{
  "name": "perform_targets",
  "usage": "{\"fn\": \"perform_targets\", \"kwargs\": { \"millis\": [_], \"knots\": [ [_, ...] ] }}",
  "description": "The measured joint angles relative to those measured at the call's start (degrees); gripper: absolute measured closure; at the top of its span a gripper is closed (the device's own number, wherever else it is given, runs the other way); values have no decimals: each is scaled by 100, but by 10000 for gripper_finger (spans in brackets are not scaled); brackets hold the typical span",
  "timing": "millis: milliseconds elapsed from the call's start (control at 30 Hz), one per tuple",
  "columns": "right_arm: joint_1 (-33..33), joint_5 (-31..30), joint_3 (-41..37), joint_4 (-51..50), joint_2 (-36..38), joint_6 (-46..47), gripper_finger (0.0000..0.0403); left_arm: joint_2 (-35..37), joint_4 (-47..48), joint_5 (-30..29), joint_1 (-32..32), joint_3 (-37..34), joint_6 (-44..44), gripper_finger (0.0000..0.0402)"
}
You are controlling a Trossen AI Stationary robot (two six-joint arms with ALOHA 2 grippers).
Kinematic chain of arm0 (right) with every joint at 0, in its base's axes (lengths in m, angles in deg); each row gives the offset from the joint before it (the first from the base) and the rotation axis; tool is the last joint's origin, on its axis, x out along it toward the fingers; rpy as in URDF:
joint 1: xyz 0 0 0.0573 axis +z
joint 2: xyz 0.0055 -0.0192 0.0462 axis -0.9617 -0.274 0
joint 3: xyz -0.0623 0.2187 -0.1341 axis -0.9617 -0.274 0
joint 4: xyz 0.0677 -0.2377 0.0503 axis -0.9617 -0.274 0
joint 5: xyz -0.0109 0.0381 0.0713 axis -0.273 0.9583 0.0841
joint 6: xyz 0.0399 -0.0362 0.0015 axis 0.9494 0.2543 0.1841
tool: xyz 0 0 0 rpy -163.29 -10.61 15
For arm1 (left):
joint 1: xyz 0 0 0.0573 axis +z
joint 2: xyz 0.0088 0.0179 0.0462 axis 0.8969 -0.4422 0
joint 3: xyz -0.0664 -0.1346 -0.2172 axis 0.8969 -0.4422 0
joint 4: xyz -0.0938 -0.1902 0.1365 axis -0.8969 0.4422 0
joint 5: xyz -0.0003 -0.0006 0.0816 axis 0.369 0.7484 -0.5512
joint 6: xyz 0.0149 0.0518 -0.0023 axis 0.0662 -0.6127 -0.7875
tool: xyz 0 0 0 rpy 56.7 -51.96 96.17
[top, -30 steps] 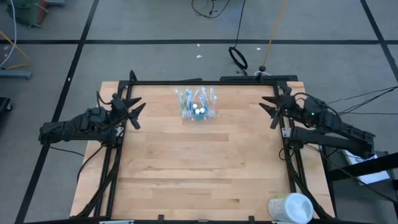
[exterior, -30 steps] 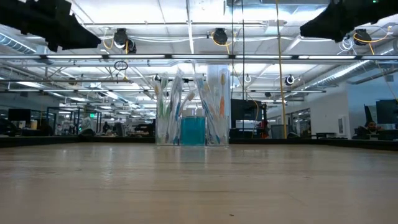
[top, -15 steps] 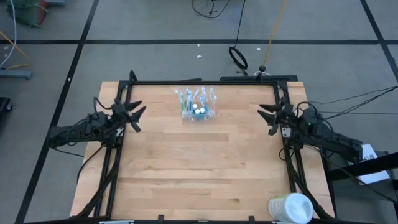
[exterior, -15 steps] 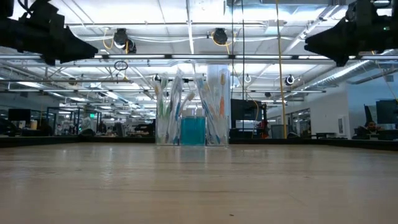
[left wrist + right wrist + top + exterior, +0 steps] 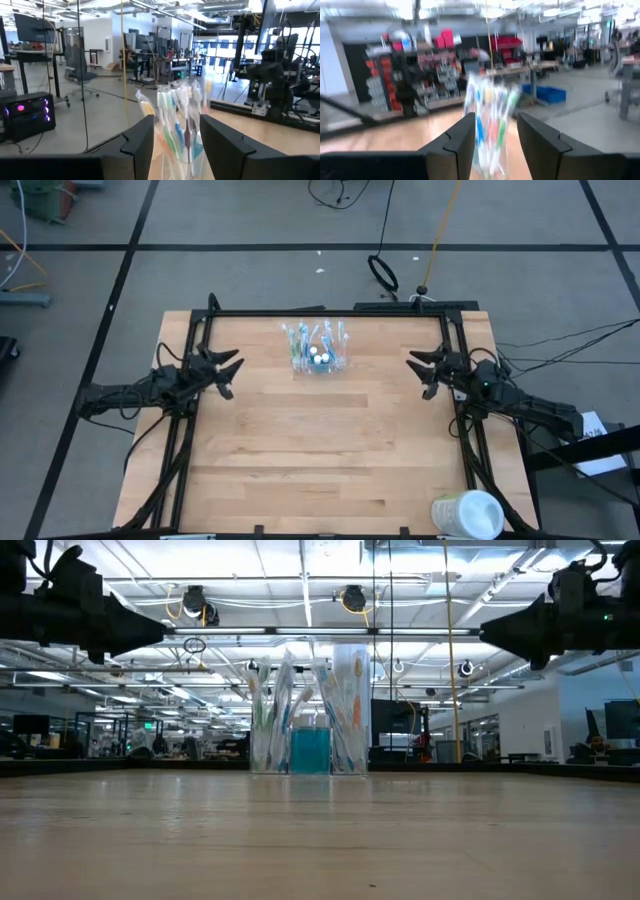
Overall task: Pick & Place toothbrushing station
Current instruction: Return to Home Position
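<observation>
A small clear plastic cup [image 5: 319, 351] stands upright on its base at the table's far middle, holding several pastel toothbrushes and small blue bottles. It also shows in the left wrist view [image 5: 175, 127] and the right wrist view [image 5: 489, 122]. My left gripper [image 5: 232, 376] is open and empty above the table's left side, pointing toward the cup. My right gripper [image 5: 420, 375] is open and empty above the right side, also pointing toward the cup.
A larger white tub stands upright at the table's near right corner. A black frame rail [image 5: 330, 312] runs along the table's far edge and both sides. Bare wood [image 5: 320, 450] lies between the arms and the near edge.
Both grippers have come inward over the table, the left one toward the right edge and the right one toward the left edge, and both have come lower. The cup with its toothbrushes has stayed where it was.
</observation>
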Motion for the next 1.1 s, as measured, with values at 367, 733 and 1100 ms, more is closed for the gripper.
{"fn": "perform_targets", "kwargs": {
  "millis": [367, 733, 1100],
  "knots": [
    [0, -1, -170, -73, -17, 553, 261, -2, 425, 153, 0, 4, 409, 236],
    [0, -1, -181, -81, -19, 552, 261, -2, 434, 149, 0, 7, 23, 236],
    [1, -1, -185, -82, -19, 554, 261, -2, 439, 142, 0, 7, 23, 236]
  ]
}}
